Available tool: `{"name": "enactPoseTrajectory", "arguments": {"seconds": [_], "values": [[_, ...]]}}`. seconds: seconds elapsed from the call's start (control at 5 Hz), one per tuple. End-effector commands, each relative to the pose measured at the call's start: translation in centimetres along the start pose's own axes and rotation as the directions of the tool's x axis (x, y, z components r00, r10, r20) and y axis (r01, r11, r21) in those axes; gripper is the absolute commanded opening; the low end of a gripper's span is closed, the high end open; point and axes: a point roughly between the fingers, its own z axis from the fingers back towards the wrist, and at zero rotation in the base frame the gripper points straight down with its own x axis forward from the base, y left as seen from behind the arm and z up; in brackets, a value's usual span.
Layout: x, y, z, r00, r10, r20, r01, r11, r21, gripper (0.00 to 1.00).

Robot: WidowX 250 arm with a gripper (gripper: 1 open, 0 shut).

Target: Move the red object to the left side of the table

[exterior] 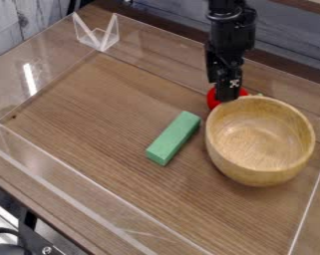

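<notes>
Single overhead-angled view of a wood-grain counter (109,120) bounded by low clear acrylic walls (43,70).

End effector (226,88): black, pointing straight down, positioned over the right rear part of the counter. Its fingers stand wide apart, nothing gripped between them. The tips sit low, right at the red object, partly covering it from this angle; whether the fingers touch it I cannot tell.

Red object (221,98): small, round, bright red. It rests on the counter surface, right of centre and toward the back, just beside the rear-left rim of the wooden bowl (262,140). Its lower portion shows on both sides of the end effector.

Wooden bowl: light wood, upright, on the right side of the counter, nothing visible inside.

Green block (173,136): rectangular, lying flat and diagonal near the centre, just left of the bowl, apart from the red object.

Left half of the counter shows bare wood grain.
</notes>
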Motion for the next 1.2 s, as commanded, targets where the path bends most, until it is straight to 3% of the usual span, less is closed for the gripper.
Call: {"name": "enactPoseTrajectory", "arguments": {"seconds": [0.0,0.2,0.6,0.8,1.0], "values": [[-0.1,0.5,1.0,0.999,-0.029,0.035,0.028,0.999,0.028,1.00],[-0.4,0.7,0.3,0.998,-0.056,0.037,0.056,0.998,0.016,1.00],[-1.3,-1.4,-1.6,0.986,-0.160,0.042,0.160,0.987,0.001,1.00],[-0.9,-3.1,-2.5,0.980,-0.192,0.050,0.192,0.981,-0.003,0.00],[-0.8,-2.8,-2.5,0.979,-0.197,0.053,0.197,0.980,0.010,0.00]]}}
